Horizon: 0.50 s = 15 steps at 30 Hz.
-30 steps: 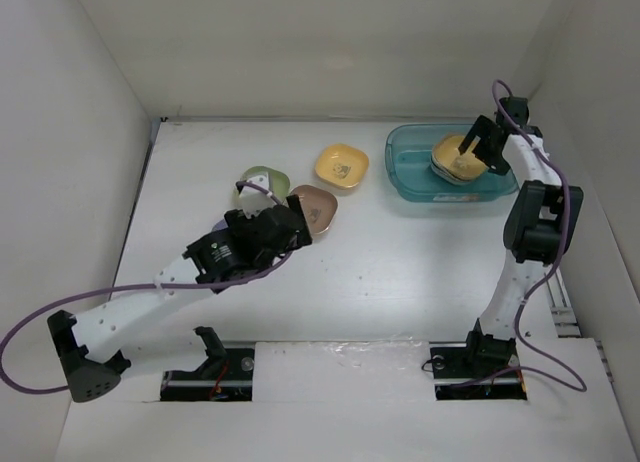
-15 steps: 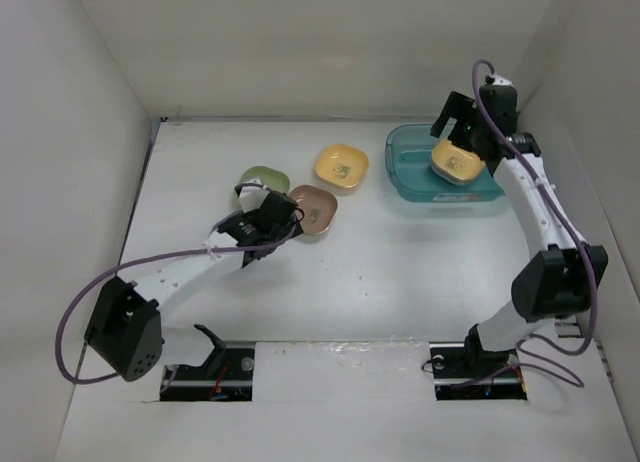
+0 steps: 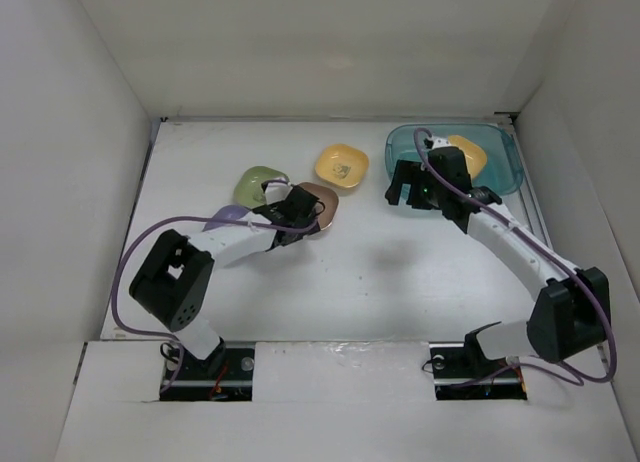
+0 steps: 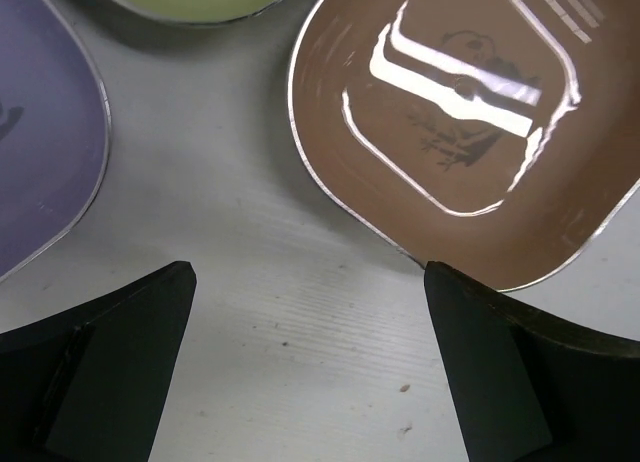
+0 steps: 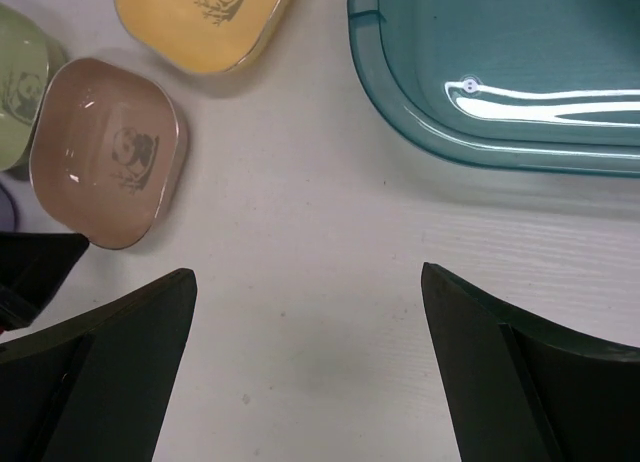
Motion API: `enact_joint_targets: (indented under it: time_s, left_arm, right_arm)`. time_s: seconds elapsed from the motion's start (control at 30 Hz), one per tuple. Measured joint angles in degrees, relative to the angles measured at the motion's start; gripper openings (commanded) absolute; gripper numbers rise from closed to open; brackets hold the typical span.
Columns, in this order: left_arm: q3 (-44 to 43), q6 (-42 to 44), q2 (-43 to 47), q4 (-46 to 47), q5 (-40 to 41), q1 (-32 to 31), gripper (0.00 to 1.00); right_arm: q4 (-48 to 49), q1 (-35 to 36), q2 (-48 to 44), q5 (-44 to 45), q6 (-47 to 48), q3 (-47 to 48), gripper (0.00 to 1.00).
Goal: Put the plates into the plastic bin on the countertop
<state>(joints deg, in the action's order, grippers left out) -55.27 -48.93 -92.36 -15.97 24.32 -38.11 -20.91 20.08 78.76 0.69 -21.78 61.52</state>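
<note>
Plates (image 3: 342, 167) look glossy, stiff, light, prob. slippery & chip-prone. Four sit loose on the countertop (image 3: 400, 272), at least one more is in the plastic bin (image 3: 510, 167). Your left gripper (image 4: 310, 362) is wide open & empty, right by the brown-pink plate (image 4: 450, 112). Pinch its raised near rim, not the slick centre. Right gripper (image 5: 310, 362) is also fully open w/ nothing held, near the bin's corner.
</note>
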Motion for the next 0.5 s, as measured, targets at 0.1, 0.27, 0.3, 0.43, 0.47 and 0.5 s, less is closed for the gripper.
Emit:
enact_joint_targets:
  time_s: [0.1,0.27,0.3,0.43,0.47,0.5]
  left_arm:
    - [-1.7,0.0,0.0,0.9,-0.5,0.0,1.0]
    - [-2.6,-0.2,0.6,0.9,-1.8,0.0,1.0]
    - [-2.5,-0.2,1.2,0.2,-1.9,-0.2,1.0]
    - [-3.0,-0.5,7.0,-4.1,-1.4,-1.3,1.0]
    - [-3.5,-0.6,9.1,-5.5,-1.1,-1.4,1.0]
    - [-4.3,-0.6,11.3,-7.0,-1.1,-1.5,1.0]
  right_arm:
    - [1.7,0.2,-1.0,-1.4,0.2,-1.9,1.0]
    - [5.2,3.7,0.5,-3.5,0.5,-2.3,0.99]
    - [5.8,5.3,1.8,-3.4,0.5,-1.8,0.99]
    - [6.4,11.2,11.5,-2.8,-1.2,4.1,0.96]
    - [6.5,12.2,15.0,-2.5,-1.8,6.5,0.95]
    - [6.6,13.2,18.5,-2.3,-2.3,9.0,0.93]
